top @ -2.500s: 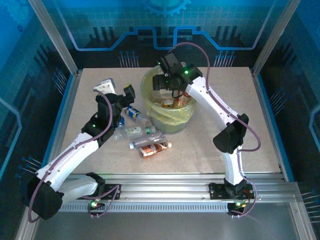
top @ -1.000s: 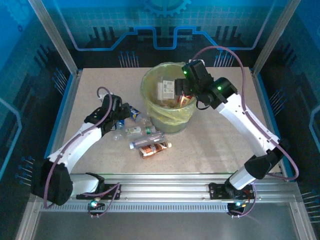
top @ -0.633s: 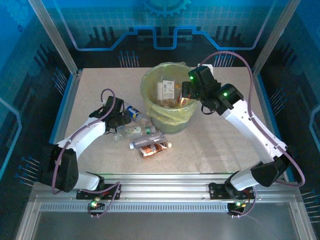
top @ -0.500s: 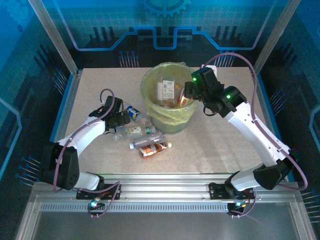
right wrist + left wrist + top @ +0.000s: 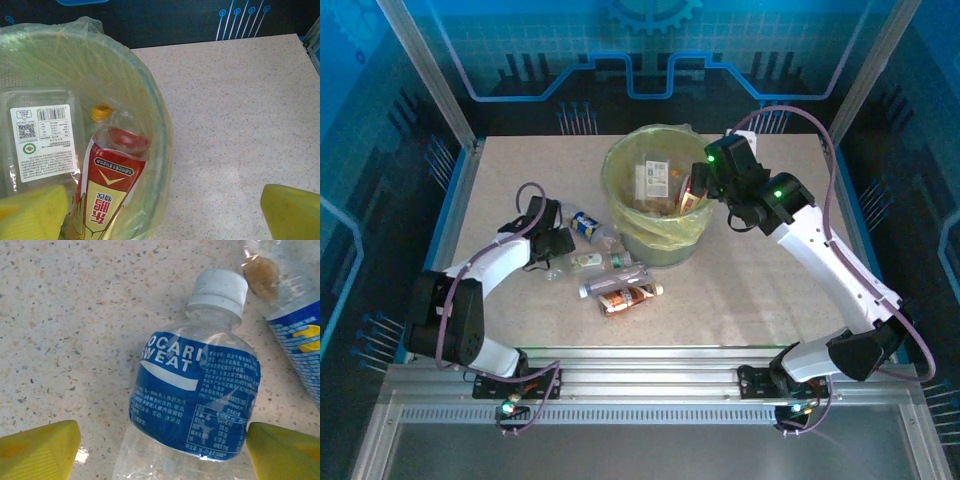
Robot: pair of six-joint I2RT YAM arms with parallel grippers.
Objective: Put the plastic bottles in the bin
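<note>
Top external: left gripper (image 5: pixel 554 243) sits low on the table (image 5: pixel 770 280), at the left end of a cluster of loose bottles lying left of and in front of the bin (image 5: pixel 620 150). The cluster includes a blue-label bottle (image 5: pixel 585 224), a clear bottle (image 5: pixel 588 261), a long bottle (image 5: pixel 616 280) and a brown-label bottle (image 5: pixel 628 297), all on their sides. Right gripper (image 5: pixel 698 188) is at the bin's right rim. The bin stands mid-table toward the far side, lined with a yellow-green bag, with several items inside.

Left wrist: yellow fingers (image 5: pixel 40 450) are spread wide, and a Pocari Sweat bottle (image 5: pixel 195 400) with a white cap lies on the table between them, cap pointing away from the camera. 1 finger is clear of the bottle; the other is just beside it, contact cannot be told. A blue-and-yellow bottle (image 5: pixel 295 325) lies at upper right, just beside the cap.

Right wrist: yellow fingers (image 5: pixel 292 210) are spread with nothing gripped. 1 finger is over the bin's inside, the other over bare table. In the bin lie a clear pack (image 5: pixel 42 135) with a white barcode label and a red-label bottle (image 5: pixel 112 180) with an orange cap, against the inner wall.
</note>
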